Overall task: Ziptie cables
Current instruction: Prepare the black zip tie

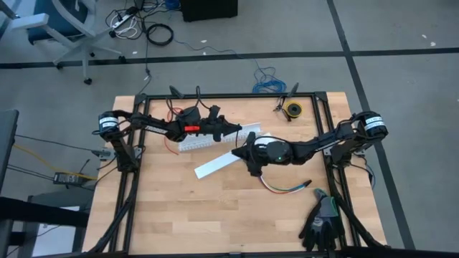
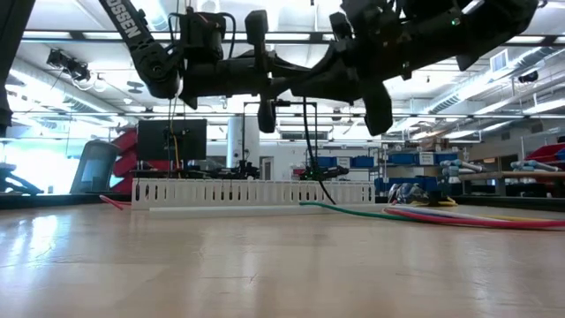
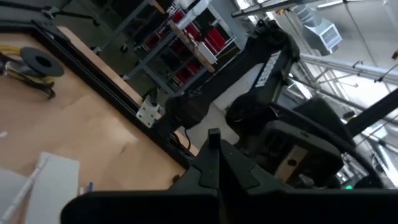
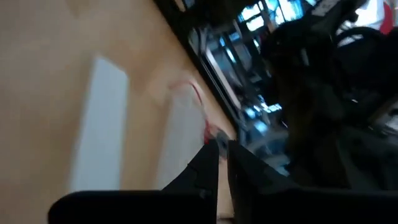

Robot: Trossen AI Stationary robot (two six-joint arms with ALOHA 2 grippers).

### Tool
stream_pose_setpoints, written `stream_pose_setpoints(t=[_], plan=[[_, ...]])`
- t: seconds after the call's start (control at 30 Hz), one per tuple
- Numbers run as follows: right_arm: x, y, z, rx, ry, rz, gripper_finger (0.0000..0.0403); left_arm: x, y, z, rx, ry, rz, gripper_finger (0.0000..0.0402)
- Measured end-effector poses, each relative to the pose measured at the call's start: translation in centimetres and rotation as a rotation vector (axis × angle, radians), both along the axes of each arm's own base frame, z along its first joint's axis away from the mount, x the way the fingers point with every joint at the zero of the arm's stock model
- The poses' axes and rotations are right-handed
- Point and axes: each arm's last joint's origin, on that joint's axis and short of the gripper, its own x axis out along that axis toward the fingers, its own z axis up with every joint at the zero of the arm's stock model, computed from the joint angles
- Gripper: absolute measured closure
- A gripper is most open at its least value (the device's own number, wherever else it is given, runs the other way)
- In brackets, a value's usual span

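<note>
Both grippers (image 1: 233,129) (image 1: 244,153) hovering closed mid-table; cables (image 1: 283,188) lying loose, ziptie held in left gripper — tying not yet begun.

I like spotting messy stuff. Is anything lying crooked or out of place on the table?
Yes. A flat white strip lies slanted across the middle of the table, and the coloured cables sprawl loose near a pair of black gloves.
</note>
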Motion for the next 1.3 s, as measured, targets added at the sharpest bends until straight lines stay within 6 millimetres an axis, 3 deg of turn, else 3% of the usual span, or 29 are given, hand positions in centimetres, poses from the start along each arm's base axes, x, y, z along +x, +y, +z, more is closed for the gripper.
stream_pose_setpoints(t=[0.1, 0.3, 0.73, 1.0, 1.3], plan=[[-0.2, 0.0, -0.1, -0.253, 0.072, -0.072, 0.0381, -0.1, 0.1, 0.0, -0.05, 0.007, -0.034, 0.04], [-0.2, 0.2, -0.2, -0.648, 0.207, 0.004, 0.0381, -0.1, 0.0, -0.1, -0.182, 0.027, -0.099, 0.04], [-0.4, 0.9, 0.0, -0.732, 0.232, -0.062, 0.0377, 0.0, -0.3, -0.1, -0.249, 0.044, -0.118, 0.04], [-0.6, 1.7, -0.2, -0.728, 0.242, -0.04, 0.0335, 0.0, -0.3, -0.6, -0.269, 0.086, -0.108, 0.04], [-0.4, 0.6, -0.2, -0.817, 0.278, -0.014, 0.0302, 0.2, -0.5, -0.5, -0.283, 0.076, -0.056, 0.04]])
